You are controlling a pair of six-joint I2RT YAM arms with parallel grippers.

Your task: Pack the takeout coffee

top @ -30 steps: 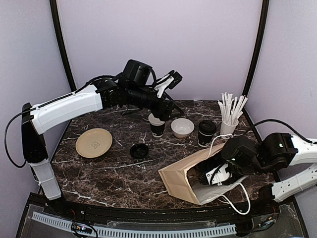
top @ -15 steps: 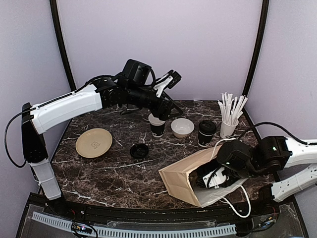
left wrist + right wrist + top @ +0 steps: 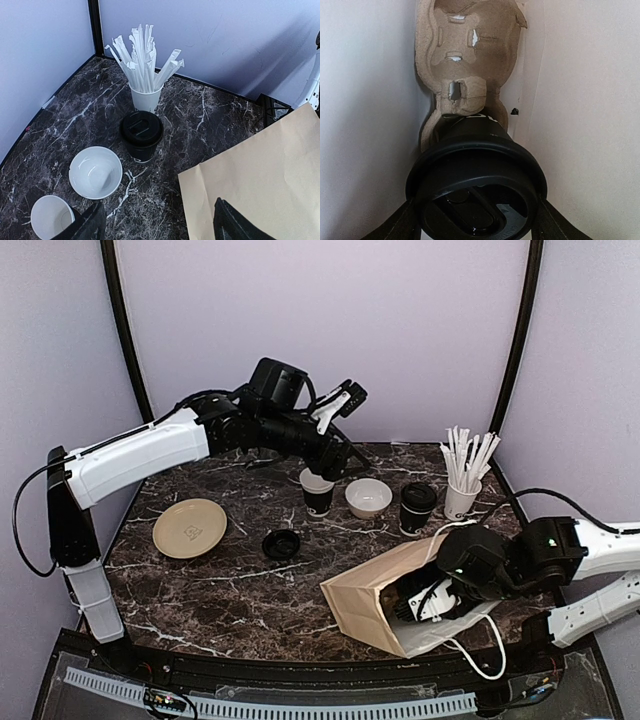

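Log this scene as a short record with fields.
left gripper: open, empty, next to open cup
right gripper: inside bag, shut on bagged cup
bagged cup: lidded, base in carrier
lidded cup: upright on table, by straw cup
loose lid: on table
bowl, plate: empty

White arm shells, black joints, black cables

Even, soft light; mild sheen on marble table; coffee cup near lens slightly soft.
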